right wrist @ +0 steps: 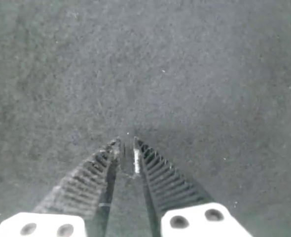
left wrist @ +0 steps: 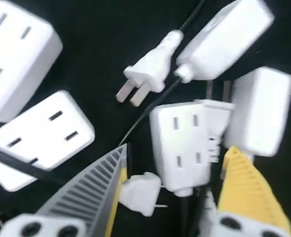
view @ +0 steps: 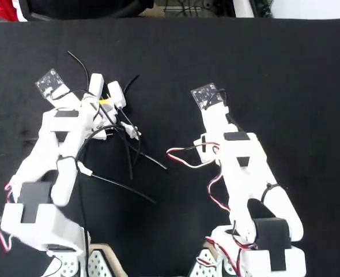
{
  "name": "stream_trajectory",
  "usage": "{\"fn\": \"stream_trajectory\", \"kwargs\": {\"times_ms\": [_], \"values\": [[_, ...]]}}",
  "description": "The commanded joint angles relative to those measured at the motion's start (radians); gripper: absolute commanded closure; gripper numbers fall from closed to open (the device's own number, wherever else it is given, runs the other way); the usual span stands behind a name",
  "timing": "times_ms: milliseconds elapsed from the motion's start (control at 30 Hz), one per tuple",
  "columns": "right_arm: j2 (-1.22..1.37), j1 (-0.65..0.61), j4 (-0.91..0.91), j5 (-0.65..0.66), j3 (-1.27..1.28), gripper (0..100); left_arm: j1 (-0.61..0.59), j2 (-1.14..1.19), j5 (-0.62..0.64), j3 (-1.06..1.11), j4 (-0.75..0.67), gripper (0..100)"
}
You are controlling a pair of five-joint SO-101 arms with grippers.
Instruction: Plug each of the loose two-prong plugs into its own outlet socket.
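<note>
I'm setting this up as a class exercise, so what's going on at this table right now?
Two robot arms sit at a black table. The left gripper hangs open among several white outlet blocks, its fingers either side of one socket block. A loose two-prong plug lies just beyond it, prongs bare, in no socket. The right gripper is shut over bare table, holding nothing.

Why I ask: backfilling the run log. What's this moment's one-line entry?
left gripper: open, astride white outlet block | right gripper: shut, empty, over table | loose plug: unplugged, near block
</note>
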Motion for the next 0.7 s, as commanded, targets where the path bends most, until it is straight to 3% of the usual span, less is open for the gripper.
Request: {"fn": "stream_trajectory", "kwargs": {"times_ms": [0,200,467,667], "values": [[-0.004,-0.008,-0.017,0.006,-0.039,96.6,-0.008,0.066,0.012,-0.104,-0.028,70],[-0.004,-0.008,-0.017,0.006,-0.039,96.6,-0.007,0.117,0.012,-0.148,-0.002,71],[-0.004,-0.008,-0.017,0.006,-0.039,96.6,-0.004,0.117,0.003,-0.179,0.080,88],[-0.004,-0.008,-0.017,0.006,-0.038,96.6,0.028,0.126,-0.135,-0.174,0.078,91]]}}
